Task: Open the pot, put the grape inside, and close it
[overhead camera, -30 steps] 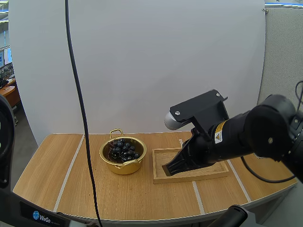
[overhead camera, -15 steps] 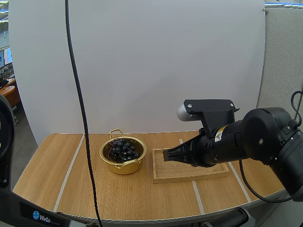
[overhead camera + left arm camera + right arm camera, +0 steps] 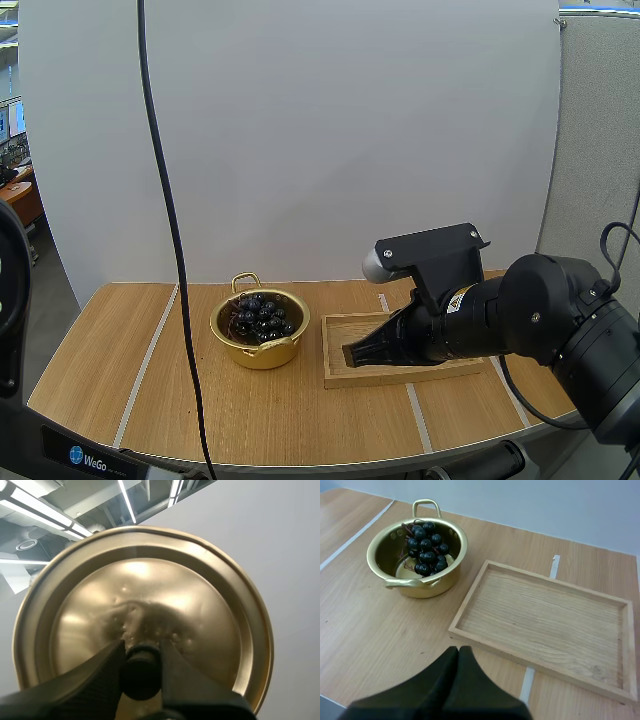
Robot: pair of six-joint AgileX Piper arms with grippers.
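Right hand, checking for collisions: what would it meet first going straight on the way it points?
The right hand would likely meet the rim of the wooden tray, or the table just past it; depth unclear.

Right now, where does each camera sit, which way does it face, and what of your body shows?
High view: behind, above the bases, looking forward and down over the table; my right arm shows, right gripper near the tray.
Left wrist view: on my left arm, facing the lid, whose knob the left gripper pinches.
Right wrist view: on my right arm, looking down past its shut fingers.
High and right wrist views share pot, grapes, tray.
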